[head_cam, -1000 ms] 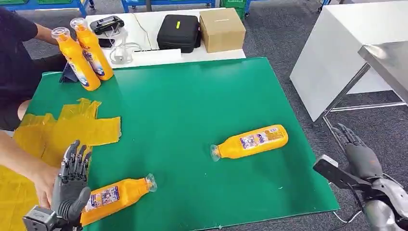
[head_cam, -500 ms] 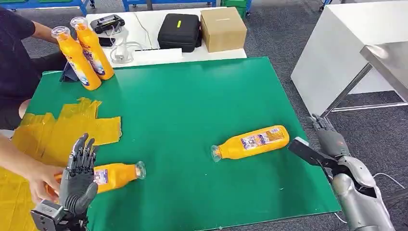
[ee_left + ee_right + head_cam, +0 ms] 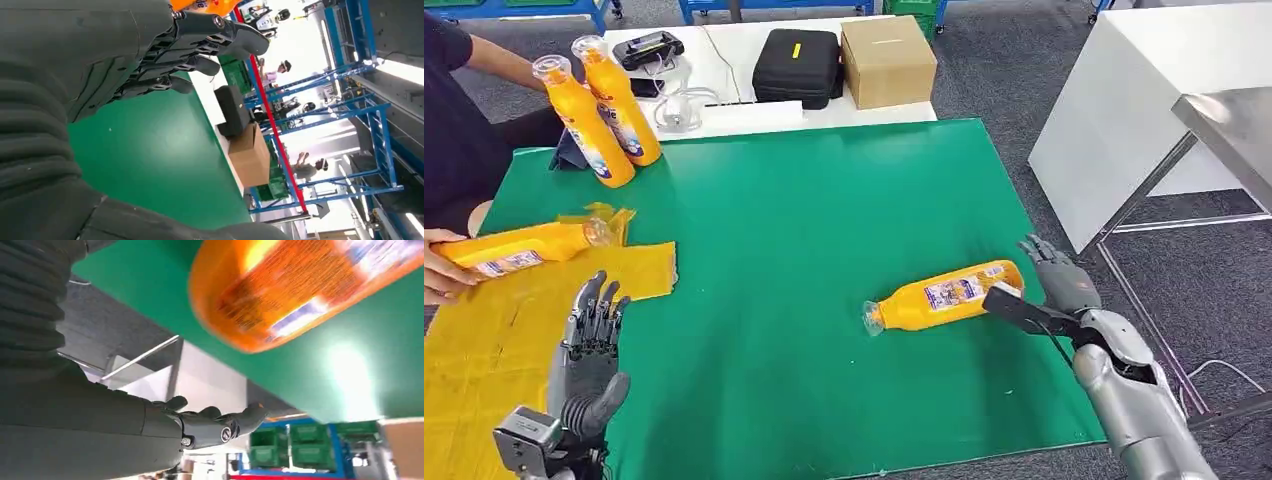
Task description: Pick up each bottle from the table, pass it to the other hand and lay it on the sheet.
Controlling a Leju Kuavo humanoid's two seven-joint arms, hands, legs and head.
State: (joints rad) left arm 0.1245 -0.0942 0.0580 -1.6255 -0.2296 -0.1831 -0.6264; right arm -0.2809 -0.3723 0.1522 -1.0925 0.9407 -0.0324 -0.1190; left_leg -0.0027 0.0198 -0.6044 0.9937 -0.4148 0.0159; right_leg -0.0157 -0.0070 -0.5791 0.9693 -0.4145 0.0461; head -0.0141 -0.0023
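- Head view showed the right robot hand (image 3: pixel 1056 283) just beside the base of an orange bottle (image 3: pixel 944 296) lying on its side on the green surface (image 3: pixel 824 220); its fingers were spread and held nothing.
- Right wrist view had the same bottle's base (image 3: pixel 300 290) looming close above that robot hand's outstretched fingers (image 3: pixel 220 422), with a gap between them.
- The left robot hand (image 3: pixel 589 350) stood upright at the near left of the surface, fingers apart and released, at the edge of the yellow sheet (image 3: pixel 514 320).
- Beyond the left robot hand, a person's hand (image 3: pixel 439 268) held a second bottle (image 3: pixel 524 246) lying over the sheet.
- Two more bottles (image 3: pixel 599 110) stood leaning together at the far left corner, well apart from both robot hands.
- A black case (image 3: pixel 797 66) and a cardboard box (image 3: pixel 886 60) sat past the far edge of the surface.
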